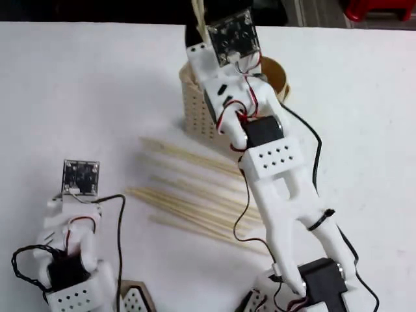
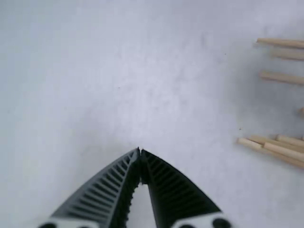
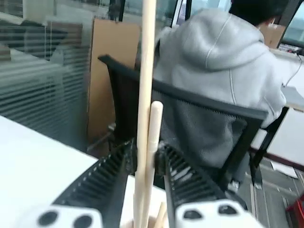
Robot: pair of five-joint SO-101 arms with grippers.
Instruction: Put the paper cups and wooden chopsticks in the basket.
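At the lower left of the high view, the left hand point(image 2: 140, 154) hangs over the bare surface point(image 1: 78, 84) with its jaws together on nothing. Loose chopsticks point(image 1: 195, 201) lie fanned across the middle. The basket point(image 1: 197, 114) stands at upper centre. Above it, the right hand point(image 3: 145, 154) is clamped on upright chopsticks point(image 3: 145, 71).

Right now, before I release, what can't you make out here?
- Basket inside: high view, the right arm covers it.
- Held chopsticks, lower ends: right wrist view, cut off at the picture's edge past the right tool.
- Brown rim beside the basket: high view, mostly behind the arm; cup or not, unclear.
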